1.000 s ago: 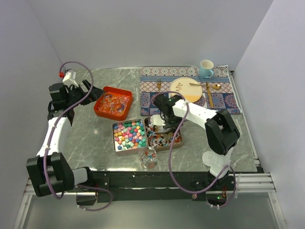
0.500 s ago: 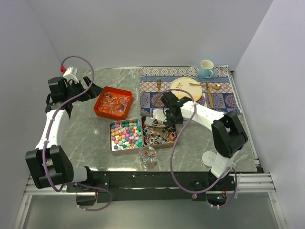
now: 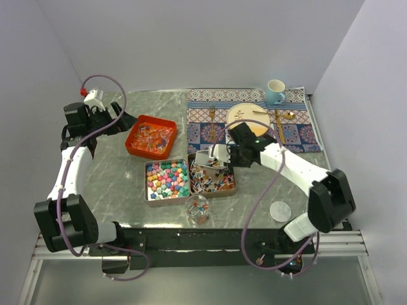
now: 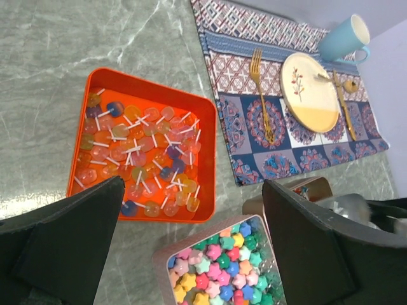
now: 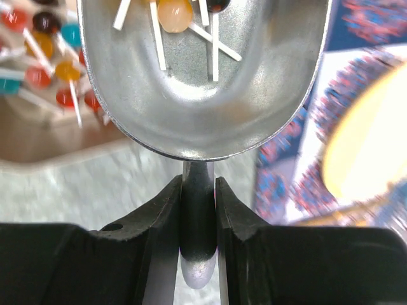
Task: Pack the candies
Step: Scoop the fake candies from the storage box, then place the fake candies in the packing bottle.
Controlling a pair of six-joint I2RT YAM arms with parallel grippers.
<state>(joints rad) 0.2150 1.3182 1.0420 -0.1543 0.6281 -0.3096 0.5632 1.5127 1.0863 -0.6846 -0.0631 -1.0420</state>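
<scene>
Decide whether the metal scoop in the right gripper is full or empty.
Nearly empty: the scoop holds only a few lollipops at its far end.

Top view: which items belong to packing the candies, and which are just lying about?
Job: scoop, star-candy tin, lollipop tin, orange lollipop tray, clear jar.
Lying about: placemat, plate, fork, mug; grey disc unclear.

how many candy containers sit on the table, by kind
orange tray: 1
metal tins: 2
glass jar: 1
total: 4
</scene>
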